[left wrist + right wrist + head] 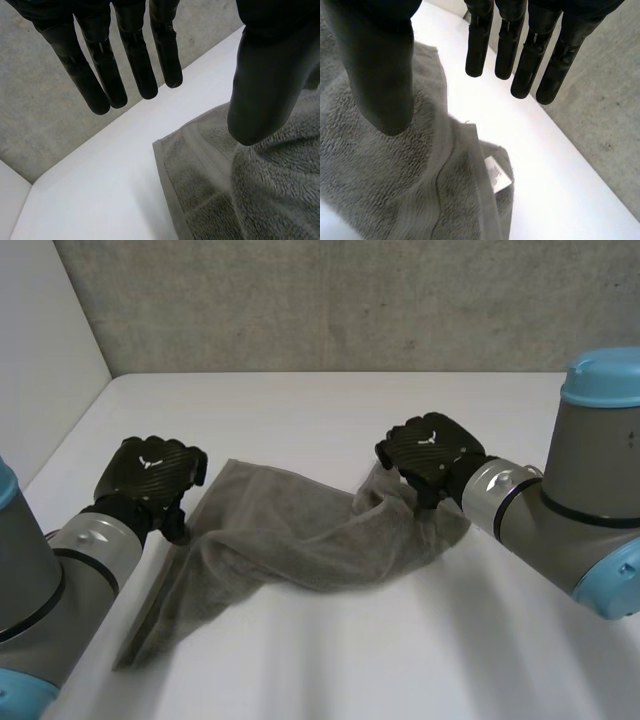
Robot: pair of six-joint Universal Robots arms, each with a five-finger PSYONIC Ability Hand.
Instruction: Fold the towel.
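A grey towel (300, 540) lies crumpled across the white table (300, 410), one end trailing toward the near left. My left hand (150, 475) hovers at the towel's far left corner. In its wrist view the fingers (135, 60) are straight and apart from the thumb, with nothing between them; the towel corner (250, 190) lies below. My right hand (430, 450) is over the bunched far right corner. Its fingers (520, 50) are also straight and open, above the towel (380, 175) and a white label (497, 173) at its hem.
Bare white table stretches beyond the towel to a grey concrete wall (330, 300). The table's left edge (70, 430) runs close by my left arm.
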